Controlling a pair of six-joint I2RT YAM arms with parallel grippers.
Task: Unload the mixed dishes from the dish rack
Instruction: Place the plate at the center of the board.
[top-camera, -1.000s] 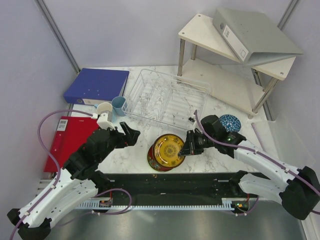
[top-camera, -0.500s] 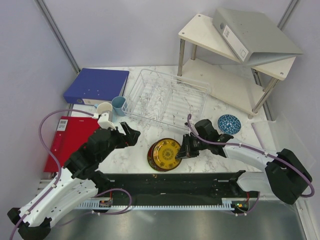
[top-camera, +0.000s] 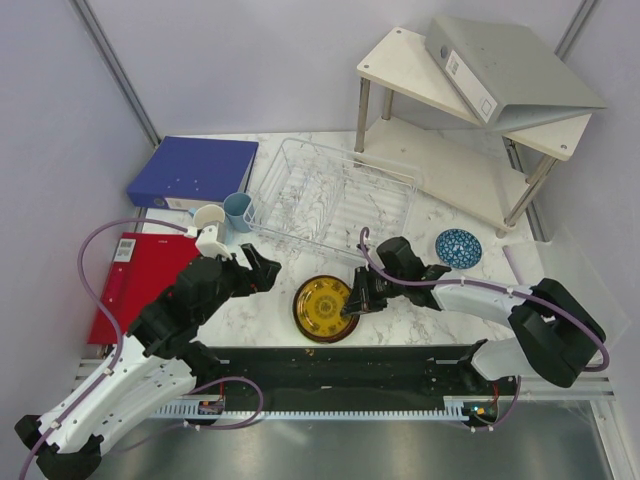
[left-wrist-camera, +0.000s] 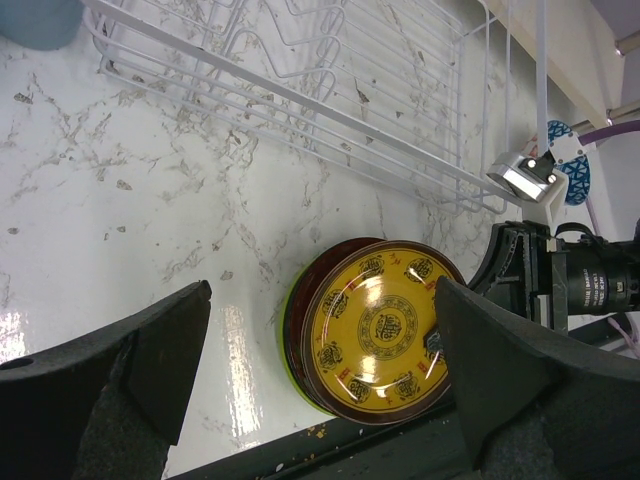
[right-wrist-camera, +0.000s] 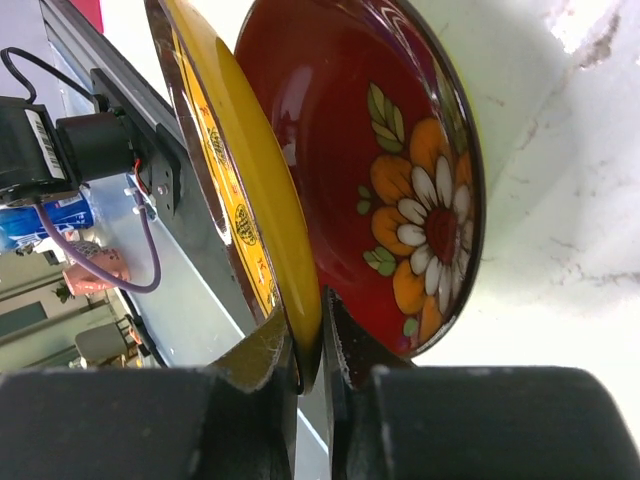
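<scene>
My right gripper is shut on the rim of the yellow-brown patterned plate, which is held tilted over a stack near the table's front. The right wrist view shows the plate's rim pinched between the jaws, raised at an angle above the red bowl with its flower pattern. A lime-green plate peeks out beneath. The clear dish rack stands behind and looks empty. My left gripper hangs open left of the stack. A light blue cup and a cream mug stand left of the rack, and the blue patterned bowl stands to its right.
A blue binder lies at the back left and a red one at the left edge. The white two-tier shelf with a grey binder fills the back right. A black rail runs along the front edge.
The right gripper has carried the yellow-brown plate left and down, still tilted, to the stack. The left arm has not moved.
</scene>
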